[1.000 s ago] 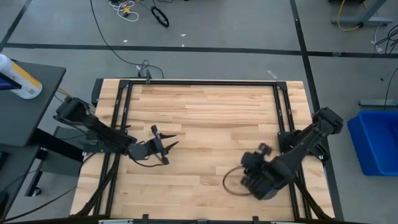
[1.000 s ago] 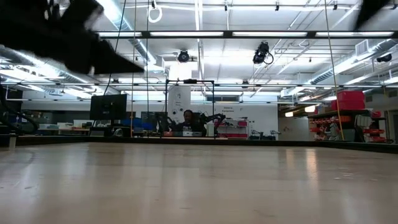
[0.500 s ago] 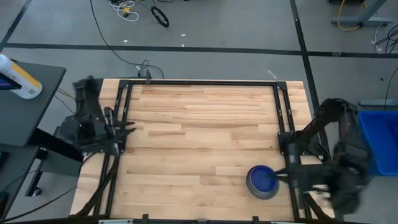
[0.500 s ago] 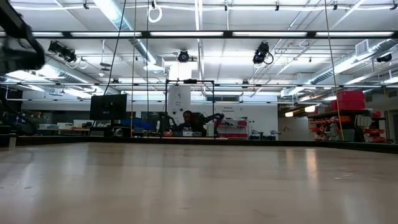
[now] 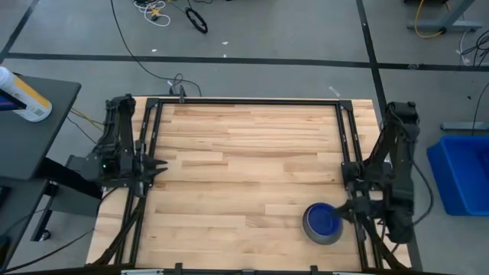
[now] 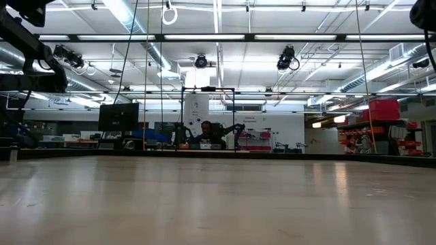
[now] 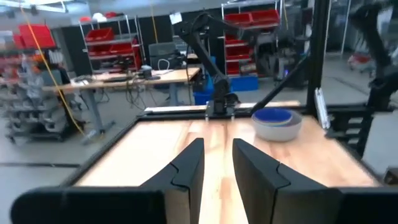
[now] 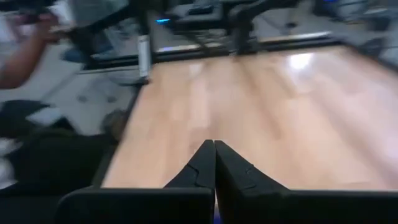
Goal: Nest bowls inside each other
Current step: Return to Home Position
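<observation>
The bowls (image 5: 322, 222) stand as one stack near the table's near right corner: a grey bowl with a dark blue one inside it. The stack rests on its base, and the left wrist view shows it far off (image 7: 277, 122). My right gripper (image 5: 345, 211) (image 8: 214, 155) is shut just right of the stack, with nothing between its fingers. Whether it touches the grey rim I cannot tell. My left gripper (image 5: 158, 167) (image 7: 217, 163) hangs at the table's left edge, pointing level across the table, open by a narrow gap. The low view shows no bowl.
A black frame (image 5: 244, 101) runs around the wooden table top. A blue bin (image 5: 462, 176) stands off the right edge, and a white bottle (image 5: 23, 95) lies on a side table at the left. A person's arm (image 8: 25, 56) shows beyond the table.
My right gripper has drawn back from above the bowls toward the table's right edge, which has bared the stack where it stands. My left gripper has pulled back from the table's left middle to the left edge, and its fingers have come closer together.
</observation>
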Robot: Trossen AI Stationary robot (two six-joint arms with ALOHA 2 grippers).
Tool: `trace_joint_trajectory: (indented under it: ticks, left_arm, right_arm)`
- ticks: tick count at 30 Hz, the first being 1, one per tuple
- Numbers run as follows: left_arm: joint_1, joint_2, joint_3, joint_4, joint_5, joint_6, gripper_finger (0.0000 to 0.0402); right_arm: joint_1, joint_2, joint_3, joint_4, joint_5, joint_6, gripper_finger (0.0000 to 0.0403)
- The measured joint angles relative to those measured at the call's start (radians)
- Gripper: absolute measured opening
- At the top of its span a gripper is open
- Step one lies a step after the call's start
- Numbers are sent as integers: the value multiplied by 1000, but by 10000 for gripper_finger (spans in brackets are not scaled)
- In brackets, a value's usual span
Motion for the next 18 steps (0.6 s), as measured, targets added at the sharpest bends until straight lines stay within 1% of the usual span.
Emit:
trace_joint_trajectory:
  ticks: [2,5,7,8,10,12,15,16,18]
  left_arm:
    - [0,-1,-1,2,-1,-38,91]
    - [0,2,-14,1,0,-98,91]
    - [0,8,-24,1,0,-126,91]
    - [0,11,-28,0,0,-131,91]
    - [0,16,-31,0,0,-143,91]
    - [0,17,-31,0,2,-153,91]
    - [0,17,-32,1,16,-157,91]
    - [0,17,-32,2,20,-159,91]
    - [0,17,-32,1,31,-162,91]
  right_arm:
    - [-2,-12,-113,319,-21,-193,1]
    - [-15,-13,-256,771,-5,-462,1]
    - [-15,-13,-322,981,-11,-574,6]
    - [-11,-12,-347,1048,-31,-613,10]
    - [-2,7,-379,1134,-91,-692,22]
    - [2,25,-398,1156,-92,-743,34]
    - [-10,31,-398,1161,-36,-729,40]
    - [-25,28,-398,1164,-36,-718,39]
    - [-85,17,-398,1167,-91,-694,33]
